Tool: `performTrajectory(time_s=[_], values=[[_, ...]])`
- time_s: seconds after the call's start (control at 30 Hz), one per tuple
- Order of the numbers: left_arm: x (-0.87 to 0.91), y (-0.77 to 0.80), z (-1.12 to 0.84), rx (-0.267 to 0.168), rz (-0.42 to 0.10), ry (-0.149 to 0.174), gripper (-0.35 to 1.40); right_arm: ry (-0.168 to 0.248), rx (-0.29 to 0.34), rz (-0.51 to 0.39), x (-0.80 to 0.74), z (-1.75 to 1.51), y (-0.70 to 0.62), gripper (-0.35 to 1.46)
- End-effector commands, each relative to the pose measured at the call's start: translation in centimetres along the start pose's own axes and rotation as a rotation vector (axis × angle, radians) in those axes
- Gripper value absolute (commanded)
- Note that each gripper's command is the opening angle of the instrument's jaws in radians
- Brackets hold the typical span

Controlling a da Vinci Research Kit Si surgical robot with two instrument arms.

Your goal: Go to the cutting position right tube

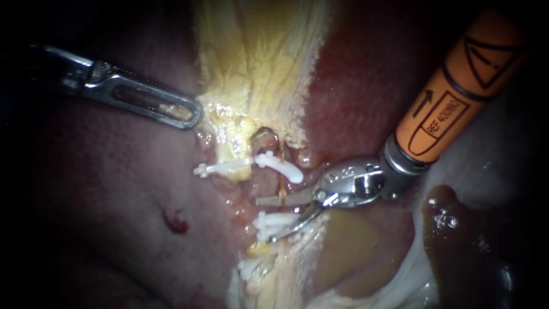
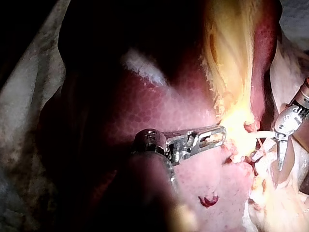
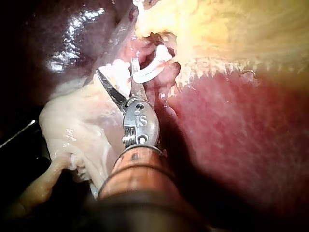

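Observation:
My right instrument (image 1: 265, 220), with an orange shaft and scissor blades, comes in from the upper right with its blades open. Its upper blade lies across a thin orange tube (image 1: 281, 184), the right one of the pair, just below a white clip (image 1: 280, 165). A second white clip (image 1: 273, 220) sits between the blades. Another clip (image 1: 223, 167) lies to the left. In the right wrist view the open blades (image 3: 116, 66) point at the curved clip (image 3: 149, 68). My left instrument (image 1: 194, 114) has slotted jaws shut on the yellow gallbladder edge (image 1: 214, 111), also seen from its wrist (image 2: 219, 134).
Red liver (image 1: 366, 74) lies right of the yellow gallbladder band (image 1: 257, 57). A small blood spot (image 1: 174, 222) marks the pink tissue on the left. Dark fluid pools (image 1: 457, 240) at the lower right beside pale tissue. More white clips (image 1: 251, 266) sit lower on the strand.

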Motion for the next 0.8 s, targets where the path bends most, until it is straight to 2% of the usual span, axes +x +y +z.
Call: performTrajectory(time_s=[0.03, 0.13, 0.4, 0.63, 0.8], values=[[0.00, 0.00, 0.00, 0.002, 0.001, 0.000, -0.35, 0.001, -0.003, -0.009, 0.02, 0.02, 0.00, 1.21], [0.00, 0.00, 0.00, 0.002, 0.000, 0.000, -0.35, 0.001, -0.003, -0.039, 0.04, 0.06, 0.01, 1.20], [0.00, 0.00, 0.00, 0.002, 0.000, 0.000, -0.35, 0.011, -0.012, -0.044, 0.07, 0.12, 0.04, 1.18], [-0.01, 0.00, 0.01, 0.002, 0.000, 0.000, -0.35, 0.065, -0.011, -0.045, 0.13, 0.15, 0.08, 1.20], [-0.01, 0.00, 0.01, 0.001, 0.000, 0.000, -0.35, 0.084, -0.009, -0.044, 0.18, 0.16, 0.07, 1.20]])
